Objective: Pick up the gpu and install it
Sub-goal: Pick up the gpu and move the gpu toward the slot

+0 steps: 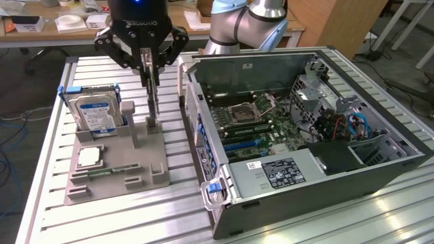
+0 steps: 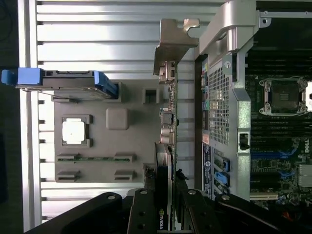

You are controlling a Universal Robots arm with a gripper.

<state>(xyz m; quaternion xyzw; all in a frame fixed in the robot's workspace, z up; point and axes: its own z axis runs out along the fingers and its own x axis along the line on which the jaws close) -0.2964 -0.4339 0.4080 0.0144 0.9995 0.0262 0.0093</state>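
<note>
Green circuit card with a silver bracket: gpu (image 1: 150, 94) (image 2: 165, 131). It stands upright on edge over the grey holder (image 1: 146, 162) (image 2: 131, 146), its lower end at the slotted post near the holder's back. Whether it sits in the slot or hangs just clear cannot be told. The bracket's ports show edge-on in the wrist view.

Pincer (image 1: 147, 71) (image 2: 164, 187): closed on the gpu, 1 finger on each flat face, at its upper end. Judged reason: a grip across the faces keeps a thin card vertical and leaves its edges free.

Holder: moulded, with 1 fitted pocket per part.
- Drive (image 1: 95, 114) (image 2: 63, 80): blue-and-white label, upright in blue rails, on the exterior view's left.
- Chip (image 1: 89, 156) (image 2: 74, 131): flat in a square recess.
- Stick (image 1: 101, 173) (image 2: 90, 158): lying in a groove.

Judged reason: each pocket offers its part in a set pose for picking.

Case (image 1: 379, 168) (image 2: 229, 29): just beside the holder, on the exterior view's right. It lies on its side with the panel off and the board (image 1: 265, 122) (image 2: 278, 136) facing up. Judged reason: its slots can be reached from above.

Bench (image 1: 101, 223) (image 2: 97, 34): slatted aluminium, carrying the holder and the case.

Room: arm (image 1: 244, 25) behind the case, a wooden desk (image 1: 40, 35) with white boxes beyond, and cables (image 1: 10, 152) on the floor.
</note>
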